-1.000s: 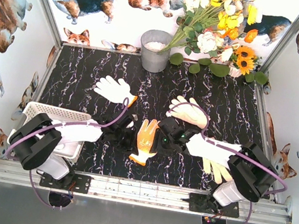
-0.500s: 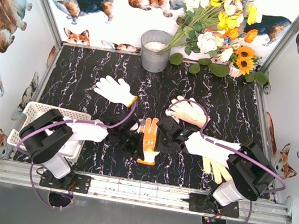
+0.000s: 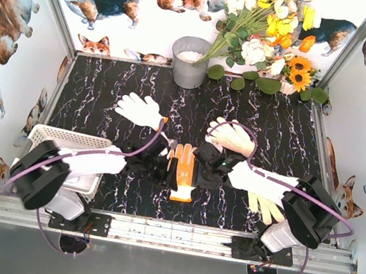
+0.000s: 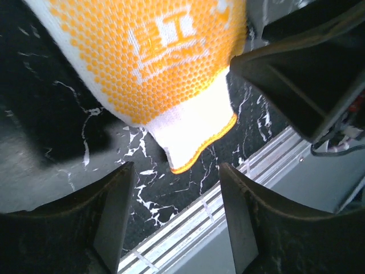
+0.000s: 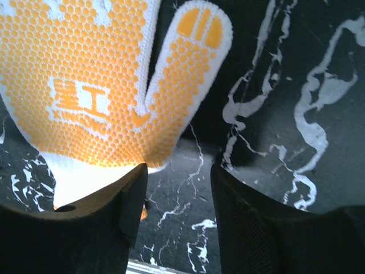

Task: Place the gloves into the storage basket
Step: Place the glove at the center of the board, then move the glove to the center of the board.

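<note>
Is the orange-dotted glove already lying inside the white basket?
No, the orange-dotted glove is out on the black marbled table in the middle, apart from the white basket at the left edge.

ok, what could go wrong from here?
1. The left hand and right hand are both open and flank the same glove; they could collide.
2. Neither has the glove between its fingers, so closing may pinch only an edge and drop it.
3. The basket sits partly under the left arm, so the drop could miss.
</note>
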You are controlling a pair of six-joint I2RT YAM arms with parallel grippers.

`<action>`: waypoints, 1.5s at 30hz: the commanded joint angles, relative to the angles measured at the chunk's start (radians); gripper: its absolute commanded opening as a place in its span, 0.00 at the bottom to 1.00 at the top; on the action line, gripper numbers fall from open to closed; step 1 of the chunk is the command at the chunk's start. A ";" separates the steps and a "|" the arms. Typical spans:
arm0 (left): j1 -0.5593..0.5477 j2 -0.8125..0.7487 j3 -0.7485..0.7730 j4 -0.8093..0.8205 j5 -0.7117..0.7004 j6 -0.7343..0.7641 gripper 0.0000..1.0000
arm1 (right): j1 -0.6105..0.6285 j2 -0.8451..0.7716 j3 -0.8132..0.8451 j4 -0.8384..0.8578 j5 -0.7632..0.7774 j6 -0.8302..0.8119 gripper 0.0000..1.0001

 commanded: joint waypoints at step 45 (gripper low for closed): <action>0.724 0.426 0.660 -0.233 -0.196 0.266 0.79 | -0.455 -0.547 -0.161 -0.040 -0.149 -0.219 0.91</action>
